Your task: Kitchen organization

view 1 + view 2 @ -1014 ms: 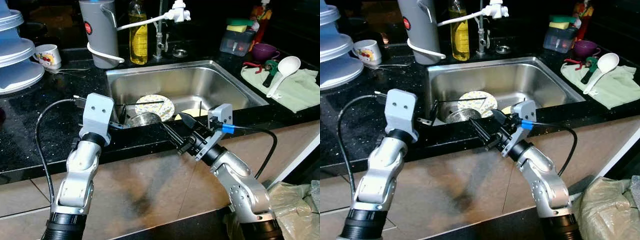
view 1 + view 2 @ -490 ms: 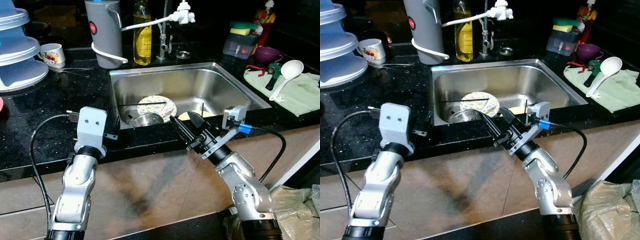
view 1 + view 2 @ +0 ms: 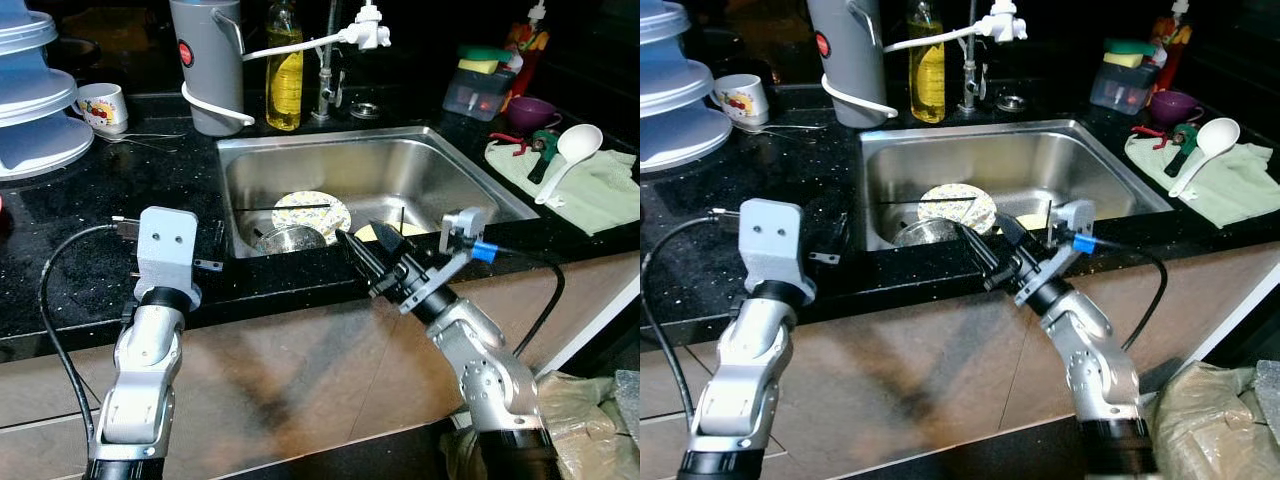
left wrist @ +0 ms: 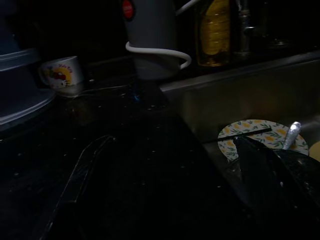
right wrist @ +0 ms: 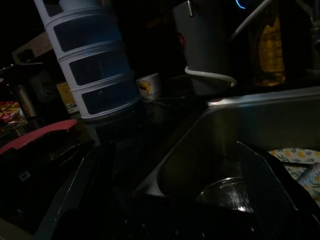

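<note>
A steel sink [image 3: 330,138] holds a yellow-patterned plate [image 3: 312,212] with a thin black stick across it. In front of the plate sits a steel bowl [image 3: 287,239], and a yellow item [image 3: 392,228] lies partly behind my right fingers. My right gripper [image 3: 366,246] hovers open at the sink's front edge, empty, pointing left toward the bowl [image 5: 225,195]. My left gripper [image 3: 214,256] is open and empty over the black counter just left of the sink. The plate [image 4: 260,137] shows ahead of it in the left wrist view.
Behind the sink stand a grey jug [image 3: 207,60], an oil bottle [image 3: 284,65] and the tap [image 3: 325,70]. A mug [image 3: 103,105] and stacked blue containers [image 3: 35,100] sit far left. A green cloth with a white ladle [image 3: 565,150] lies at right.
My left arm has drawn back to the left, away from the sink's edge. The right gripper stays at the front rim, shifted slightly right. The view has also shifted a little.
</note>
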`<state>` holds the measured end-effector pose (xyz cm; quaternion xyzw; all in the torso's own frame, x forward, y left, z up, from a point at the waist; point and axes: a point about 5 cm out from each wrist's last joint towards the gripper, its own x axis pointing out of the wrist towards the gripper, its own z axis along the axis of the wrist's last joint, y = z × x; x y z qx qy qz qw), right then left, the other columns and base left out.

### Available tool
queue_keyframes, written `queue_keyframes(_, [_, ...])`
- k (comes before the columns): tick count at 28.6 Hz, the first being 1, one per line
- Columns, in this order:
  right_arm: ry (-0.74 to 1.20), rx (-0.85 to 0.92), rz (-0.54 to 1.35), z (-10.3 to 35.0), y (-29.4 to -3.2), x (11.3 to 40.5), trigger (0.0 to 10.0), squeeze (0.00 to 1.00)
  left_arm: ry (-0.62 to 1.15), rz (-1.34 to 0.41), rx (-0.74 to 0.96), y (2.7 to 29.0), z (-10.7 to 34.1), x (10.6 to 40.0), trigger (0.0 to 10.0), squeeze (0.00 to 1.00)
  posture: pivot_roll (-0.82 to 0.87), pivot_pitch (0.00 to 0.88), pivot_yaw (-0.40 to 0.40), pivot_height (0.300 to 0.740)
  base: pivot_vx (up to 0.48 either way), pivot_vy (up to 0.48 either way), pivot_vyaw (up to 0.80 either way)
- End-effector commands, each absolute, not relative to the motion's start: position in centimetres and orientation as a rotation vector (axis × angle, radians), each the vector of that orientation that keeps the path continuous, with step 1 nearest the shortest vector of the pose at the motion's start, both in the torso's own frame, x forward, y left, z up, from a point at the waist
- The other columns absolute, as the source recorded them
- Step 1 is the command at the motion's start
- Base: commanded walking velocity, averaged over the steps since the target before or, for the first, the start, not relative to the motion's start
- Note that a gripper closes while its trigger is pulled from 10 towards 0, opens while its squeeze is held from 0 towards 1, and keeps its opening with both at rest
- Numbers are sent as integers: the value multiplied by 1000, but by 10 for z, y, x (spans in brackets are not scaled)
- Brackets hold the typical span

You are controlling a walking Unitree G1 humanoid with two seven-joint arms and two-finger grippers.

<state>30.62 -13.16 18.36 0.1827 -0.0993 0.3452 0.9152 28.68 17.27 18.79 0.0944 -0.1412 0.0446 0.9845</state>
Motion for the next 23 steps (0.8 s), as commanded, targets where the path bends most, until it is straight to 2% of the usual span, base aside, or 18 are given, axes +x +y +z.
queue_keyframes(1, [-205, 376, 680, 182, -138, 309, 10000, 0, -261, 93, 177, 174, 182, 286, 10000, 0, 93, 0, -77, 740, 0, 0, 0])
queue_keyframes(11, [-217, 342, 644, 184, -143, 313, 10000, 0, -254, 116, 163, 186, 185, 290, 10000, 0, 86, 0, -64, 740, 0, 0, 0])
queue_keyframes(23, [-229, 333, 661, 185, -142, 315, 10000, 0, -265, 167, 191, 203, 190, 288, 10000, 0, 95, 0, -64, 740, 0, 0, 757])
